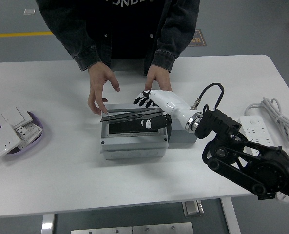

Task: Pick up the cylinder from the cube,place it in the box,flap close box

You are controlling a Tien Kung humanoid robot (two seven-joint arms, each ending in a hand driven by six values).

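Head view: right hand (151, 111), fingers half bent, rests on the box (133, 138) lid (129, 116), which is tilted low over the opening. Cube (183, 134) touches the box at 3 o'clock. Cylinder not visible. A person's hand (99, 87) holds the lid's 10 o'clock corner.

The white table (76, 180) carries a grey box (133, 144), a grey cube (183, 138), a purple dish (36, 132) and a white power strip (261, 135).
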